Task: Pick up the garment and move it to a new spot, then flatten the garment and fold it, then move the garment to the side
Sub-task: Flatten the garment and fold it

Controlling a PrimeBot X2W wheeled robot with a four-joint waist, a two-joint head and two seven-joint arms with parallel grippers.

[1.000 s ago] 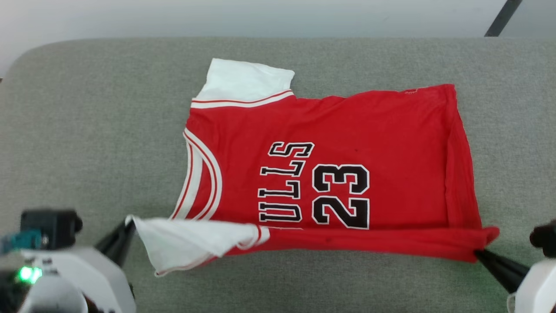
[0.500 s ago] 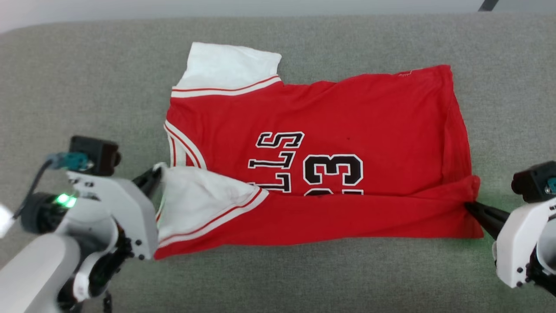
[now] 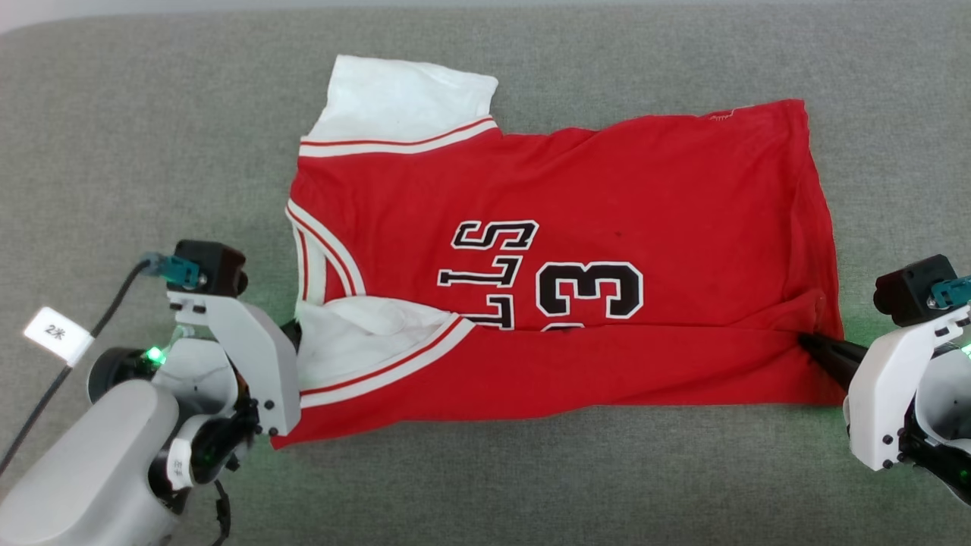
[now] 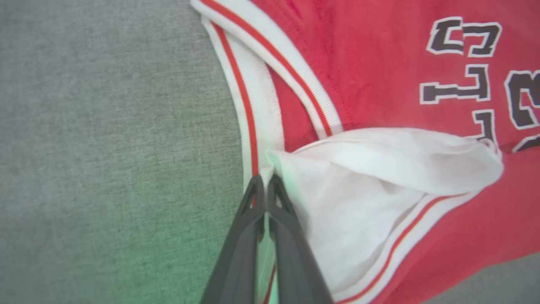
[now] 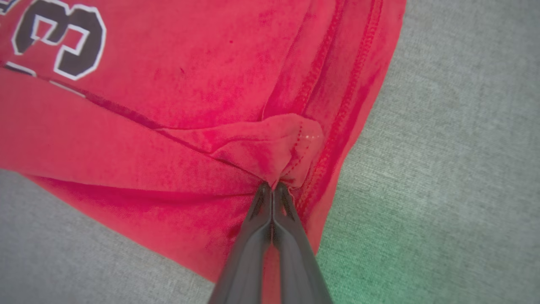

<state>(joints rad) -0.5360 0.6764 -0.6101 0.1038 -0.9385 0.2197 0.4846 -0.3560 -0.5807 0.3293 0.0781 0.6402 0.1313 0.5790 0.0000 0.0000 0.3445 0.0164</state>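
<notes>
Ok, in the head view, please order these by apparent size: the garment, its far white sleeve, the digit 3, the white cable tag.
Largest to smallest:
garment
far white sleeve
digit 3
white cable tag
No two look alike.

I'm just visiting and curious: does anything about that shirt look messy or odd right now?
Yes. The near sleeve lies crumpled on the chest of the shirt, hiding part of the lettering, and the hem corner puckers where the right claw pinches it. Nothing looks torn.
</notes>
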